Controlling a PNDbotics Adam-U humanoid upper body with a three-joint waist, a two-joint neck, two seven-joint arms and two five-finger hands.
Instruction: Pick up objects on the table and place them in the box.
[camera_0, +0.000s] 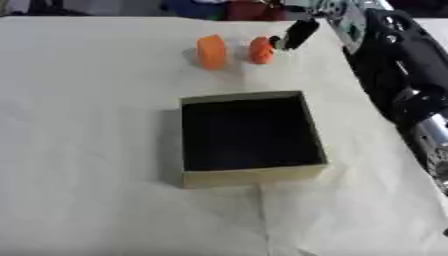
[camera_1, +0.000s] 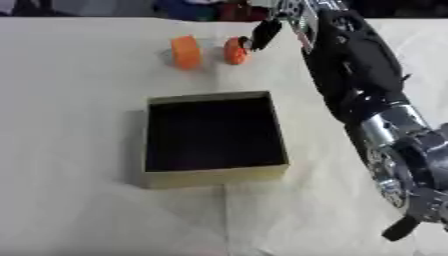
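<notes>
Box near — right hand reaches for orange piece.

From my remote station, the setting reads as a robot test or lab bench rather than a home or shop. The evidence I can cite:

- Work surface: a table covered edge to edge with a plain cream sheet, creased down the middle, with no household furnishings on it.
- Staged props: an open cardboard box with a dark interior, set squarely in the centre, and two orange objects laid out beyond it.
- Background: blurred dark, blue and red shapes along the far edge; I cannot identify them.
- Equipment: my black-and-silver right arm reaches over the sheet.
</notes>
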